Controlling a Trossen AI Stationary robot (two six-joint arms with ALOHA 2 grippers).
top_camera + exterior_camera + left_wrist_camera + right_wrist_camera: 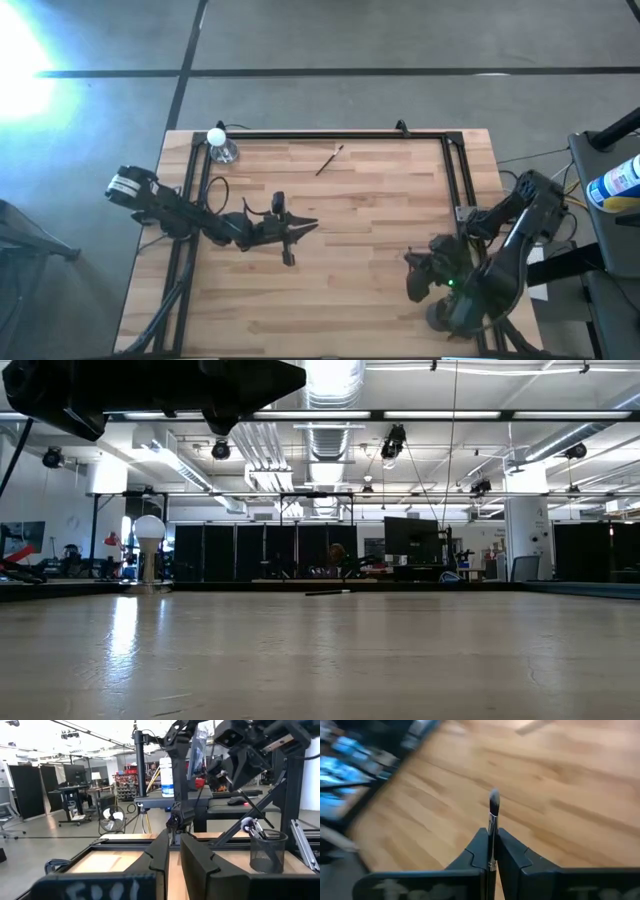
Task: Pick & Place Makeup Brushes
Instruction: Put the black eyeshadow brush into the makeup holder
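One makeup brush (330, 160) lies flat on the far middle of the wooden table; the low view shows that makeup brush (328, 592) as a thin dark line. My right gripper (492, 837), near the table's right edge, is shut on another brush (493, 805). In the left wrist view, a black mesh cup (267, 855) stands below my right gripper (240, 767), with several brushes (252, 827) upright inside. My left gripper (308, 225) hovers over the table's middle left, slightly open and holding nothing. My right gripper pinches the brush between its two fingers at the metal ferrule (492, 827), with the brush lying along the fingers. The dark grey bristle tip (494, 799) sticks out beyond the fingertips. The brush is lifted clear of the table and slants down toward the mesh cup.
A small clear bottle with a round white cap (220, 143) stands at the table's far left corner. A black metal frame (330, 134) runs along the far, left and right edges. A shelf with a white-and-blue bottle (615, 183) sits beyond the right edge.
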